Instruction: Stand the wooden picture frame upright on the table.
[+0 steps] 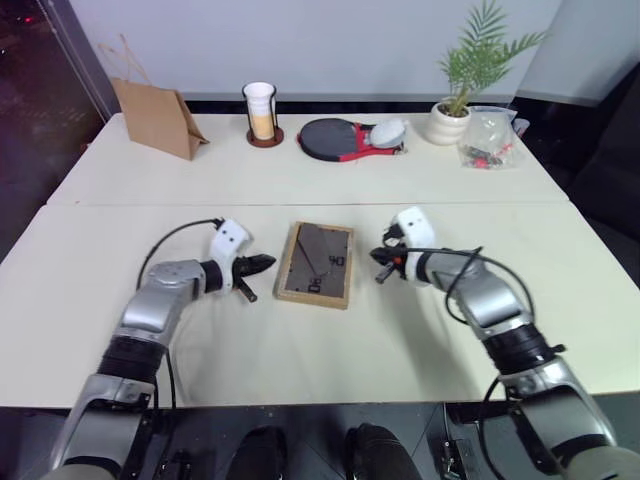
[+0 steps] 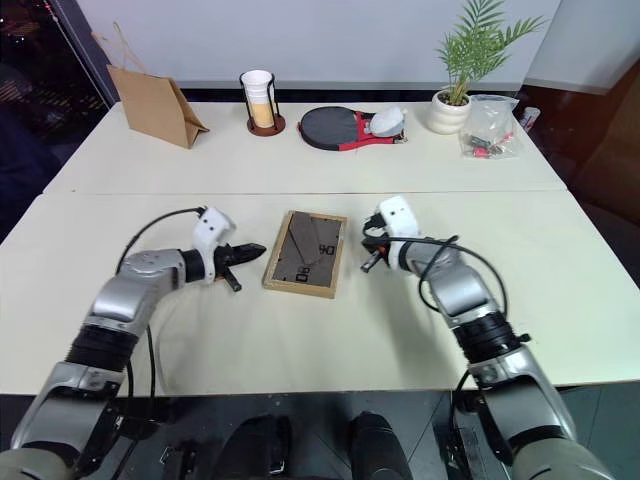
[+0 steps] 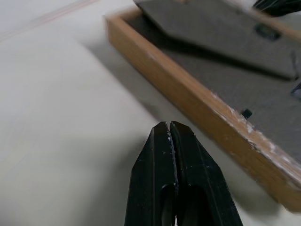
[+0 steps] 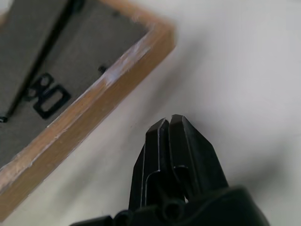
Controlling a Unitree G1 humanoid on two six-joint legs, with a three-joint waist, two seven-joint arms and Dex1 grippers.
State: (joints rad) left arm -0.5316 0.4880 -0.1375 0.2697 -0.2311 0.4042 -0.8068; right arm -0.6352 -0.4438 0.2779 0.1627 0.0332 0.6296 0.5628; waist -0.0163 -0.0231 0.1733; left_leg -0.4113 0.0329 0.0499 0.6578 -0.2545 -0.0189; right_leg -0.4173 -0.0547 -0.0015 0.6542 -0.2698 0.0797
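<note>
Small light-wood picture frame lies back-up mid cream-white table, long axis 12-to-6, between left gripper at 9 and right gripper at 3, both closed, empty, left one nearer.

Frame face-down between closed tools

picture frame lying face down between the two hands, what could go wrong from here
1. Both hands are shut: the left hand and right hand sit beside the wooden picture frame, holding nothing. Pushing with closed tips may just slide it across the table.
2. It lies flat, back up, so there is little edge to catch.
3. The stand flap looks only partly raised; once tipped up, the frame might fall over.
</note>
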